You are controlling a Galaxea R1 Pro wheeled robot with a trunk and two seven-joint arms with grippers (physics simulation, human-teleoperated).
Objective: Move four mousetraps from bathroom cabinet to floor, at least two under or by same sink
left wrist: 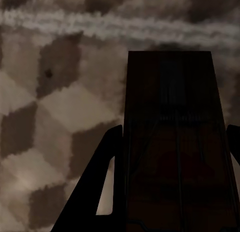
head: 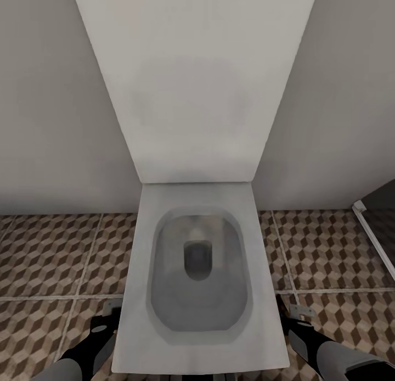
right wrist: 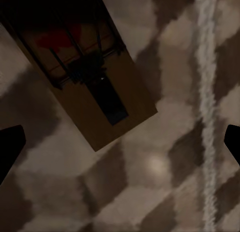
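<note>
In the left wrist view a dark-brown mousetrap [left wrist: 172, 142] stands lengthwise between my left gripper's black fingers [left wrist: 92, 197]; the left gripper [left wrist: 175, 137] is shut on it, close above the cube-pattern bathroom floor [left wrist: 55, 117]. A second mousetrap [right wrist: 85, 76], with a wire bar and a red mark, lies flat on the floor tile [right wrist: 150, 192] in the right wrist view. My right gripper [right wrist: 120, 142] hangs open over it, its fingertips [right wrist: 10, 147] spread wide and touching nothing. Low in the head view, the left gripper [head: 107, 315] and right gripper [head: 296, 312] flank the toilet. The cabinet and sink are out of view.
A white toilet [head: 200, 282] with its lid up against the pale grey wall [head: 49, 123] stands straight ahead, between my two arms. Cube-pattern tiles [head: 49, 255] run to either side of it. A white-framed dark panel [head: 378, 227] meets the floor at the right.
</note>
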